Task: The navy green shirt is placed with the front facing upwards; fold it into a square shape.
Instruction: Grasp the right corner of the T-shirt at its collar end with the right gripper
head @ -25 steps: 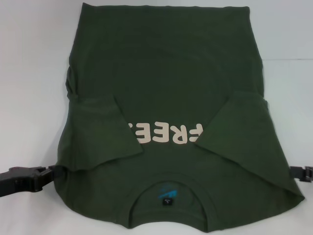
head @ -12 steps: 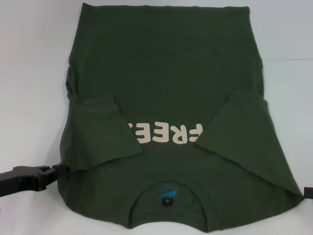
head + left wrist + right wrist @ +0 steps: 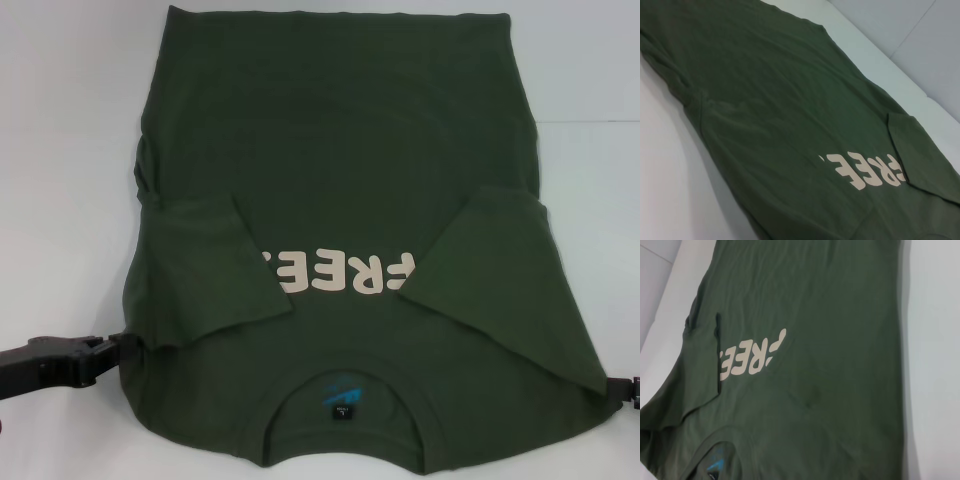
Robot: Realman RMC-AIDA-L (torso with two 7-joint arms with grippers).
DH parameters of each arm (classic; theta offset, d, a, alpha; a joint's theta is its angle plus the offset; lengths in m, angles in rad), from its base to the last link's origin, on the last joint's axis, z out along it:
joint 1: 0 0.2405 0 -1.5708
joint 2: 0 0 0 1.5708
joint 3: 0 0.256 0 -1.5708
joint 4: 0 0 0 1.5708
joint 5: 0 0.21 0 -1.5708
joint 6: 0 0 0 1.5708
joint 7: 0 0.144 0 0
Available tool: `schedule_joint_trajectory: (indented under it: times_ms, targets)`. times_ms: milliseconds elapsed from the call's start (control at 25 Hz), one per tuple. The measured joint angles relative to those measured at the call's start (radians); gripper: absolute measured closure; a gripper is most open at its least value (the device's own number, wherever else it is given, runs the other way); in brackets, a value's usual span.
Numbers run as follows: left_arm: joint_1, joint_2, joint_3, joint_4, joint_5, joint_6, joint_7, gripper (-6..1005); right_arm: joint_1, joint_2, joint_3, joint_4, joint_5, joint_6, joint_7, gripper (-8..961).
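The navy green shirt [image 3: 340,150] lies flat, front up, with its collar and blue neck label [image 3: 340,390] nearest me. Both sleeves are folded inward: one [image 3: 200,270] on the left, one [image 3: 490,260] on the right, each covering an end of the cream lettering [image 3: 340,272]. My left gripper [image 3: 118,348] lies low at the shirt's left edge near the shoulder, its tip touching the cloth. Only a sliver of my right gripper [image 3: 628,388] shows, at the shirt's right shoulder corner. The left wrist view shows the shirt [image 3: 780,100], and so does the right wrist view [image 3: 830,340]; neither shows fingers.
The shirt rests on a white table [image 3: 60,150] with bare surface to its left and right. A seam in the white surface [image 3: 920,30] runs to the right of the shirt.
My left gripper has slid slightly toward the shirt's edge. My right gripper has moved toward me along the shirt's right edge, to its shoulder corner. The shirt's left edge has shifted slightly inward.
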Motion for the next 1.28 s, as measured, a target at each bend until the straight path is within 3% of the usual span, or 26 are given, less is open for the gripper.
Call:
schedule_joint_trajectory:
  times_ms: [640, 1280]
  targets:
    - [0.000, 0.002, 0.001, 0.000, 0.000, -0.007, 0.003, 970, 0.042, 0.031, -0.013, 0.002, -0.038, 0.028, 0.001, 74]
    - [-0.002, 0.003, 0.000, 0.000, 0.000, -0.008, 0.004, 969, 0.071, 0.036, -0.006, 0.018, -0.047, -0.054, -0.003, 109]
